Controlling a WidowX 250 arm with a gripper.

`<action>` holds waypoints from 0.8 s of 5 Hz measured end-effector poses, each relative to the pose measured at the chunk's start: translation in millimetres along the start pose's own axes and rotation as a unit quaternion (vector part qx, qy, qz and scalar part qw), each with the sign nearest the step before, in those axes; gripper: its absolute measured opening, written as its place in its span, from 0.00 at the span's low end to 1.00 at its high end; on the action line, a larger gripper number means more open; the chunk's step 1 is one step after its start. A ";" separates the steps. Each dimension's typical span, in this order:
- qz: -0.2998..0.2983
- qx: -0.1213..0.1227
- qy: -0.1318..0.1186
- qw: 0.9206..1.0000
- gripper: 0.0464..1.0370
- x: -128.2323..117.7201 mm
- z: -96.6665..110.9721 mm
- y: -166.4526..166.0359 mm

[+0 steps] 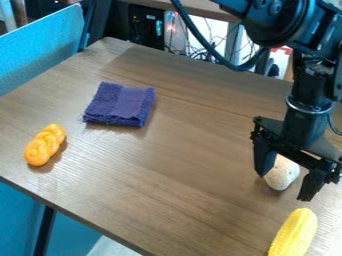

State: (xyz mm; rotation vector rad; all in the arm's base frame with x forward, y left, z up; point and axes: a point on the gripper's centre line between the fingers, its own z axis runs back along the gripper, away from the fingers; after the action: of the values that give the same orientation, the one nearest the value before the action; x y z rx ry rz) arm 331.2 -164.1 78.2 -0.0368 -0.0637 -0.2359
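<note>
Gripper (284, 187) hung over the right side of the wooden table (170, 180), its fingers spread apart. A pale, rounded object (282, 173) sat on the table, showing between them. Yellow corn (294, 234) lay near it, at the bottom edge. Well apart, toward the left, lay a folded purple cloth (120, 104) and a lumpy orange object (45, 145).

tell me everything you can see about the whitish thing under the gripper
The whitish thing is rounded, roughly egg-like, with faint specks; its material is unclear. It appears to rest on the table, between the open fingers of the gripper. One finger partly hides it; I can't tell whether either touches it.
</note>
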 end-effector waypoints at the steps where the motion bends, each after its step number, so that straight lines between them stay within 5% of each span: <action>1: 0.000 0.005 0.023 1.000 0.96 -5.2 -14.8 1.4; 4: 0.033 0.015 0.020 0.999 0.96 22.0 -7.4 17.7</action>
State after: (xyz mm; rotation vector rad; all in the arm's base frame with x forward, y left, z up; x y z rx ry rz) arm 357.1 -152.3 71.7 -0.0042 -0.0261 -0.1688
